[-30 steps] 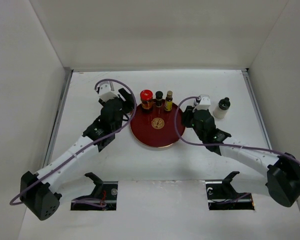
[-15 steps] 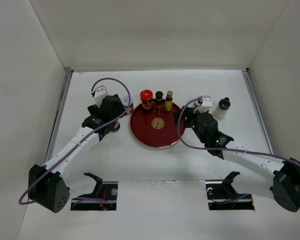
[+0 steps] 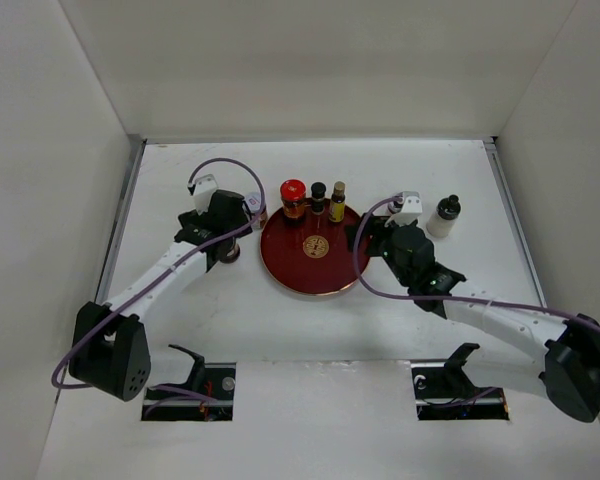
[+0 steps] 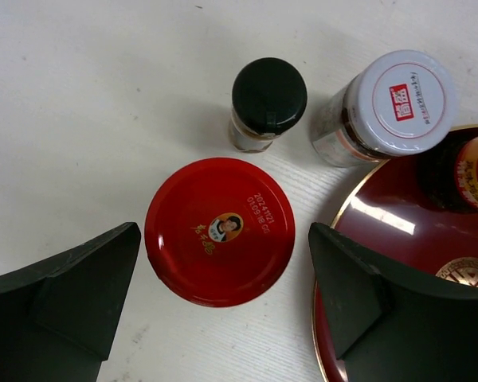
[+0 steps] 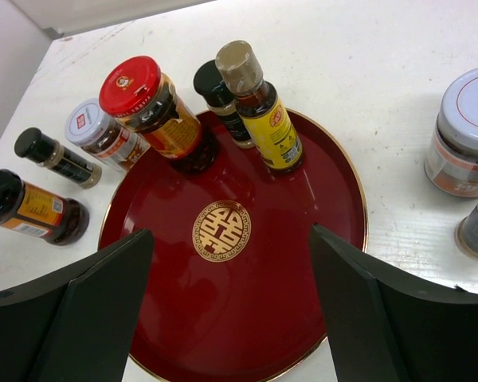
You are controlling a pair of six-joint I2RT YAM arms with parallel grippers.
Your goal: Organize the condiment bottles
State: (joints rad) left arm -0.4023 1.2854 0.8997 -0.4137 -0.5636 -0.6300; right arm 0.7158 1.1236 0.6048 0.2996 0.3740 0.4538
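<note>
The left gripper (image 4: 223,267) hangs with fingers spread wide either side of a red-capped jar (image 4: 219,231), which stands on the table (image 4: 103,79) just left of the tray (image 4: 398,199); the right gripper (image 5: 231,263) gapes empty at the tray's right edge. The risk — an off-centre descent would knock the jar into the black-capped bottle (image 4: 268,95) and white-lidded jar (image 4: 398,102) just beyond it, toppling them.

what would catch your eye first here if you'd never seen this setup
The round dark-red tray with its gold emblem sits in the middle of the table, three bottles lined along its far edge, the red-capped jar brightest. In the left wrist view, a big red lid sits between the left arm's open fingers, just left of the tray.
</note>
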